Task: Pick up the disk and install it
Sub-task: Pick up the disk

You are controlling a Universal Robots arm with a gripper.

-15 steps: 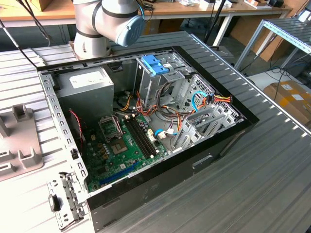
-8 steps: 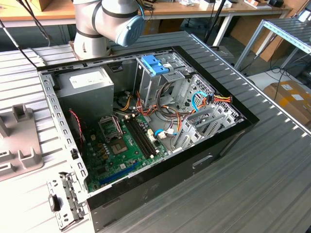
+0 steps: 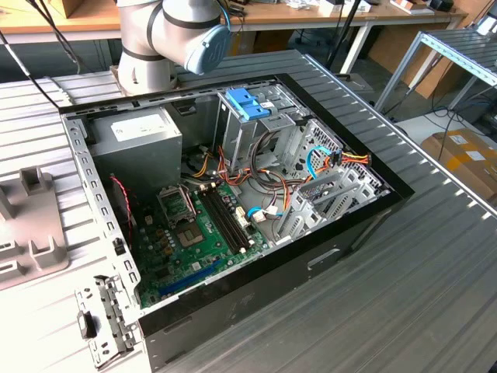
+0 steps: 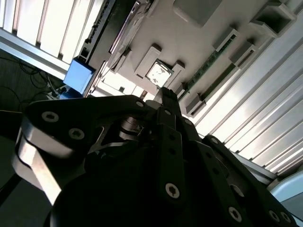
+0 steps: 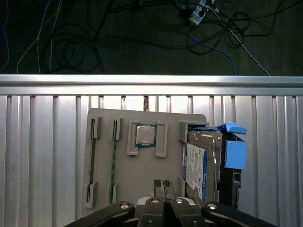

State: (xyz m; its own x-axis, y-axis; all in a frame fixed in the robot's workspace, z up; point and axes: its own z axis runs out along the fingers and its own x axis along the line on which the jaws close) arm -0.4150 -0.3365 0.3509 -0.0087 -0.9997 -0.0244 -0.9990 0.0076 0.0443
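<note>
Exterior view: open computer case (image 3: 233, 307); grey tray (image 3: 31, 225) at the exterior view's left.
First wrist view: the disk (image 5: 201, 163) sits in the grey tray (image 5: 142, 175), near the gripper (image 5: 163, 183).
Second wrist view: gripper (image 4: 166, 92) closed, 2 fingers touching, holding nothing.

Quick headcount from us: we get one robot arm (image 3: 167, 39), one gripper (image 5: 164, 185) and one open computer case (image 3: 272, 272). Inside that case we count one green motherboard (image 3: 194, 233), one grey power supply box (image 3: 144, 140) and one blue latch piece (image 3: 248, 102) on top of the metal cage. There's one grey holder tray (image 5: 123, 189), and on it we count one disk (image 5: 201, 165), one square processor chip (image 5: 145, 135) and two long narrow slot holders (image 5: 114, 161). We can't tell how many of those are filled. Also at least two cardboard boxes (image 3: 466, 155).
</note>
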